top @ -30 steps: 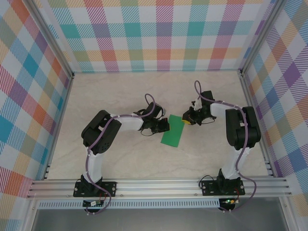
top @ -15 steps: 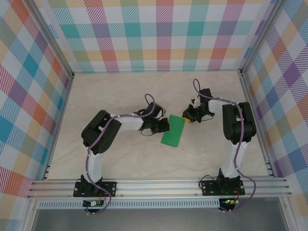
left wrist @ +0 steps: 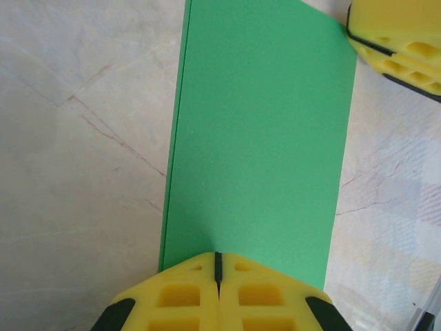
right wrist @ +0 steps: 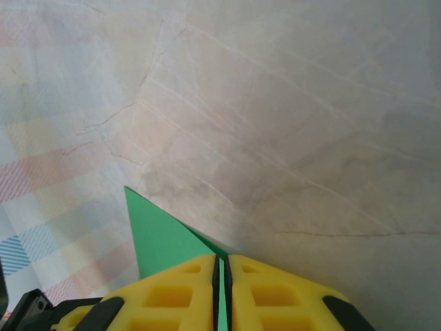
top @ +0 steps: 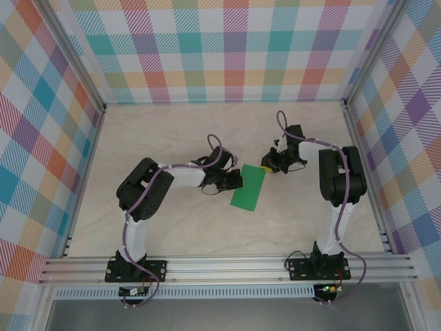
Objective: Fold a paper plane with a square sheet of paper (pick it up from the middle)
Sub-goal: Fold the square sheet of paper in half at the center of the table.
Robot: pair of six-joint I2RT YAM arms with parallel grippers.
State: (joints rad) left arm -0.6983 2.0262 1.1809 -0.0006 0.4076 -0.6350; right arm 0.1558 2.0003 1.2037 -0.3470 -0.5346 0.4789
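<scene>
Lying flat at the middle of the marbled table, the green paper is seen folded into a strip. At one corner is the right gripper, jaws slightly open; the left gripper, jaws pressed together, is placed at another edge.

Both arms rise from their bases, elbows bent high, forearms turned inward toward each other. The left end effector points right, its yellow fingers pressed flat together with no gap. The right end effector points left, its jaws slightly open at a corner of the green sheet.
</scene>
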